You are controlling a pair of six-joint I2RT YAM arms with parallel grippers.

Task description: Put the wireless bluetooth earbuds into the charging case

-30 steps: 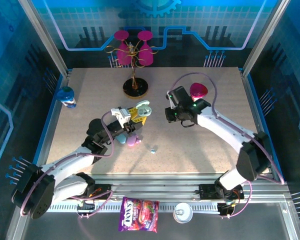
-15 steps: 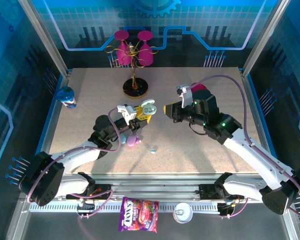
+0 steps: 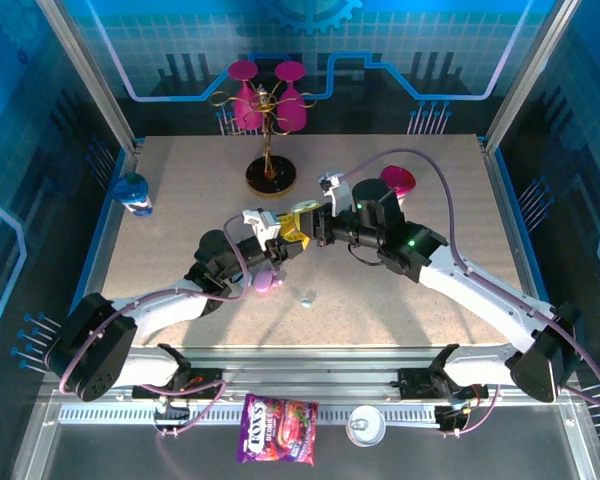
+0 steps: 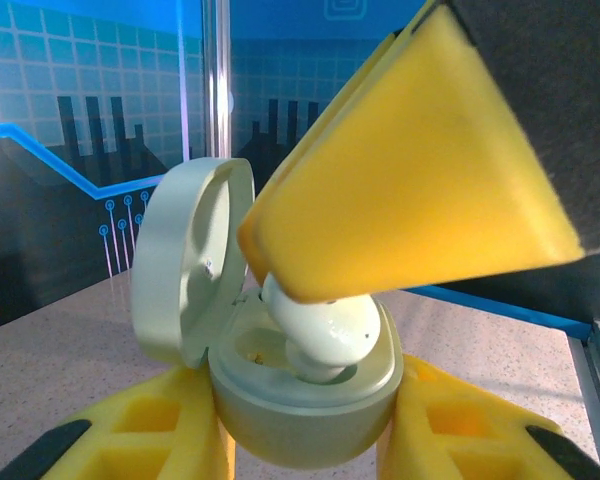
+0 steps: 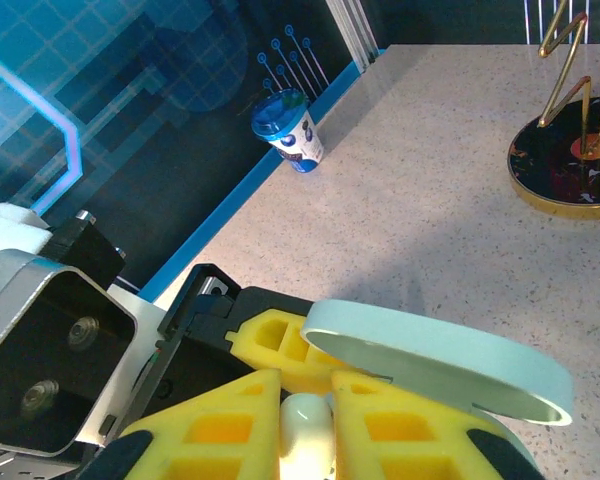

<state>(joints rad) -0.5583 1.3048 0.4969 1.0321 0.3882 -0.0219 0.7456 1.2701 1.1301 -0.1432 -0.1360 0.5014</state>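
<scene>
Earbud (image 4: 325, 330) — glossy whitish, rounded — in R jaws' pinch, half in open pale-green case (image 4: 310, 405) in L jaws' clamp

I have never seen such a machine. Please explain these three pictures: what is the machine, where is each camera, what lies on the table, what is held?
These are two robot arms bolted at the near edge of a speckled beige table. One picture looks down from above; the other two come from a camera on each wrist. The left tool grips a pale green pebble-shaped plastic charging case, lid open. The right tool pinches a whitish plastic earbud, resting in the case's socket. On the table are a tiny light blue plastic bud, a pinkish rounded plastic piece, a small blue-capped bottle and a gold wire stand with pink glasses.
</scene>
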